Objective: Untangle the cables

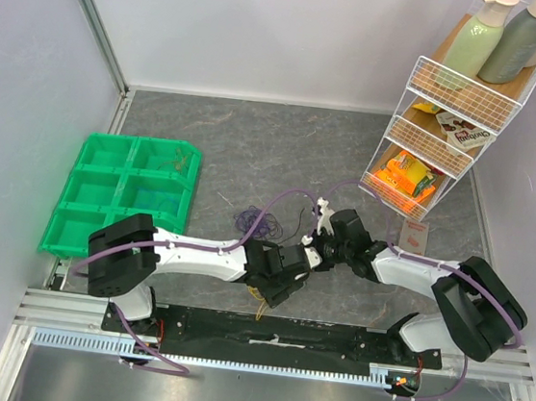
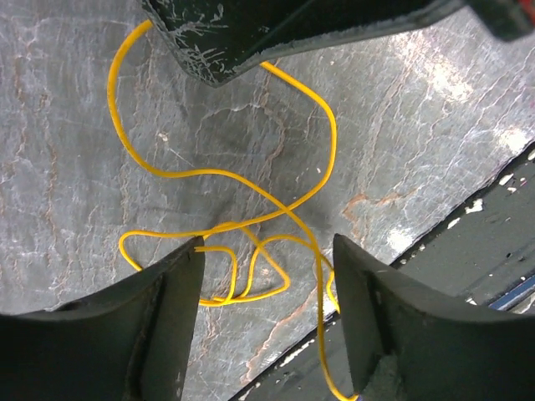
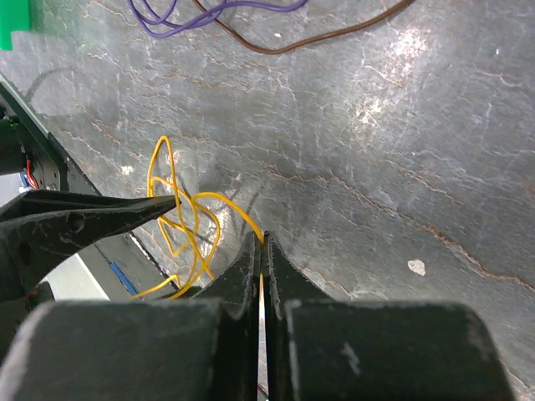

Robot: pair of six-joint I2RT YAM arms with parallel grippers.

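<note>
The yellow cable (image 2: 219,174) lies in loose loops on the grey table, near its front edge. My left gripper (image 2: 267,251) is open just above it, with loops and one strand between its fingers (image 2: 167,317). My right gripper (image 3: 264,241) is shut on a loop of the yellow cable (image 3: 194,219) and shows as a dark shape (image 2: 251,33) at the top of the left wrist view. A purple cable (image 3: 167,17) and a brown cable (image 3: 334,38) lie farther back. In the top view the two grippers meet at centre front (image 1: 290,266), with the purple coil (image 1: 251,220) behind them.
A green compartment tray (image 1: 123,194) sits at the left. A white wire rack (image 1: 440,133) with bottles and snack packs stands at the back right, a small card (image 1: 414,238) at its foot. The black base rail (image 2: 468,242) runs just beside the yellow loops.
</note>
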